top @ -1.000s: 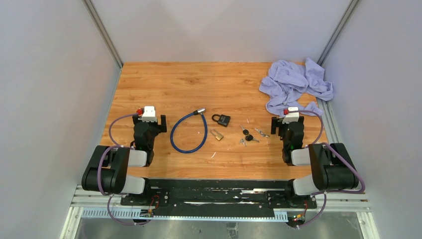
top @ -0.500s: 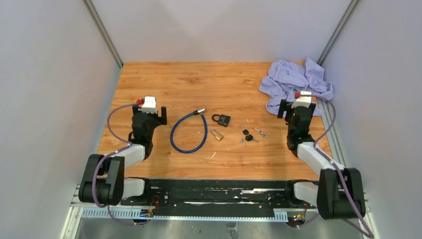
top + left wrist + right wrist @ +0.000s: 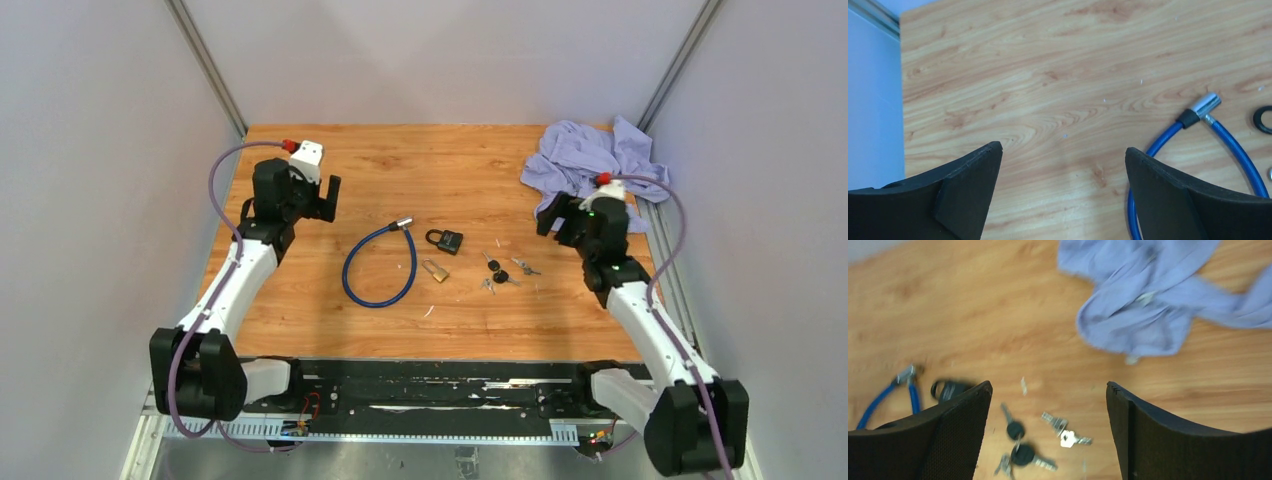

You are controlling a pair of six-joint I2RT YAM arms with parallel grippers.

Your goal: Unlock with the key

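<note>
left hand (image 3: 1063, 159) and right hand (image 3: 1048, 389) both wide open, holding nothing, up off the worktop (image 3: 450, 165); keys (image 3: 502, 272) lie loose mid-worktop, just right of black padlock (image 3: 447, 240) and brass padlock (image 3: 435, 270), blue cable lock (image 3: 378, 268) left of those.

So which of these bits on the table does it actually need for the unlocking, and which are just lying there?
Likely for the job: keys, black padlock, brass padlock, cable lock. Which lock is meant, I cannot tell.
Lying about: cloth.
</note>
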